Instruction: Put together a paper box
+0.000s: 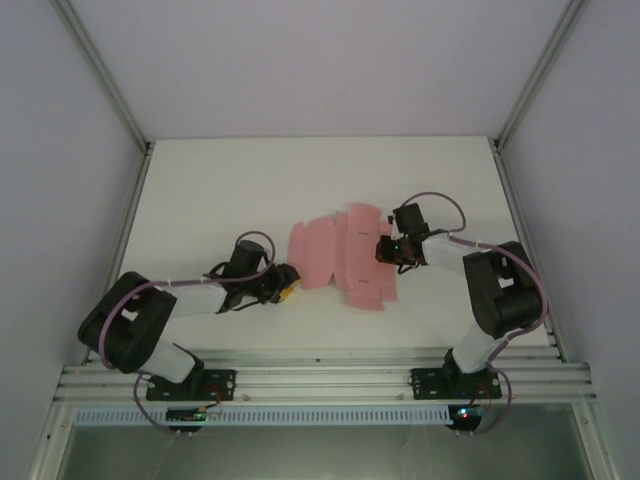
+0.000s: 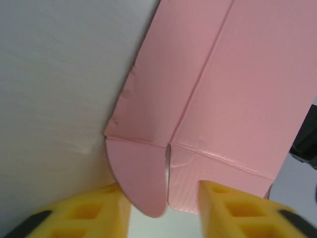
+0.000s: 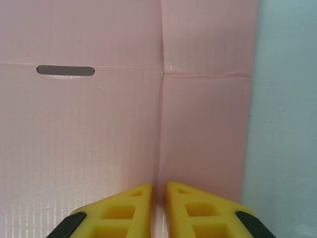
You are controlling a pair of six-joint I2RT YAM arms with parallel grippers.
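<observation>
The paper box is a flat salmon-pink die-cut sheet lying open near the middle of the white tabletop, between the two arms.

The left hand sits at the sheet's left near corner. In its wrist view the yellow fingers stand apart, and a rounded flap of the card reaches into the gap between them – the left hand is partly wide, not pressed onto the thin card.

The right hand is over the sheet's right part. Its wrist view shows the two fingertips drawn almost together (only a thin slit between them), right on a fold line of the card. Whether this hand pinches the card I cannot tell. A narrow slot is cut along a cross crease, and bare tabletop lies just beside the card's right edge.
</observation>
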